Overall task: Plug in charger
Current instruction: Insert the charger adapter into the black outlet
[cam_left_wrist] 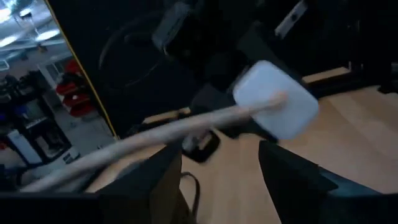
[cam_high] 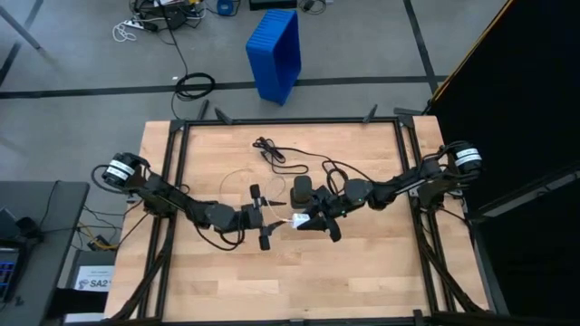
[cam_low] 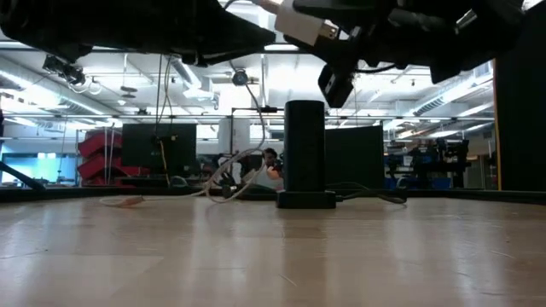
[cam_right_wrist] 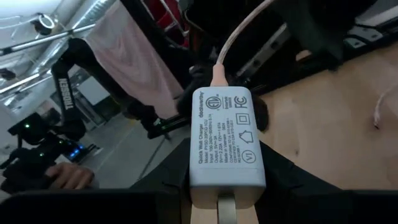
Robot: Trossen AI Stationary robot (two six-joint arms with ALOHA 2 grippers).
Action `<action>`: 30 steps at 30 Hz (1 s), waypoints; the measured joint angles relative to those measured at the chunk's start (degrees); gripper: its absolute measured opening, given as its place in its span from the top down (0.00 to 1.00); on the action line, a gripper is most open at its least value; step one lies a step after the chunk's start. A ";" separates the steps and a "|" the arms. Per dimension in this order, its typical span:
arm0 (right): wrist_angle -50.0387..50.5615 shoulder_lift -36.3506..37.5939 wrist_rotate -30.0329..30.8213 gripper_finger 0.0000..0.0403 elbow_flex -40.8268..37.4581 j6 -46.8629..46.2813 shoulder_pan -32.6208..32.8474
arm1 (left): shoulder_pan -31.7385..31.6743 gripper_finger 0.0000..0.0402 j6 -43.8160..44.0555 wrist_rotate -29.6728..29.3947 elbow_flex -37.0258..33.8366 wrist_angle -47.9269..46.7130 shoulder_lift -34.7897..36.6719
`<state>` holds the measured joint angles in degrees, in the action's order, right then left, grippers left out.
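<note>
I see a white charger (cam_right_wrist: 225, 140) with grey printed lettering and a pale pinkish-white cable (cam_left_wrist: 155, 134). The bench (cam_high: 362, 272) is light wood-grain planking in a black frame. A black upright block (cam_low: 304, 153) stands on it. Beyond, a bright blue bin (cam_high: 275, 52) sits on grey floor (cam_high: 82, 54).

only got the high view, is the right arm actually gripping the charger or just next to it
observer: Gripping it. The right wrist view shows the right gripper shut on the charger, label facing the camera.
operator: how high is it
observer: The low view shows it in the air, above the top of the black tower on the table.
operator: and the left fingers
observer: The left wrist view shows the left gripper open, the cable running across the gap between its fingers.
</note>
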<state>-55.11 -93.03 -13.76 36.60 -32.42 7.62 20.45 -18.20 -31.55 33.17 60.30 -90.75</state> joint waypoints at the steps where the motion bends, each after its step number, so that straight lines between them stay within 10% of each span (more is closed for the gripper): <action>1: -0.24 -0.22 -0.25 0.78 0.11 -0.03 -0.19 | -0.11 0.51 -0.72 0.43 0.00 0.06 0.08; 30: 7.83 -0.37 -4.50 0.78 5.24 -2.52 -2.91 | -1.07 0.27 -18.75 5.75 0.87 2.93 -0.03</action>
<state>-47.29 -93.41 -18.26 41.85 -34.94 4.71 19.38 -36.95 -25.80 34.04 63.23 -90.78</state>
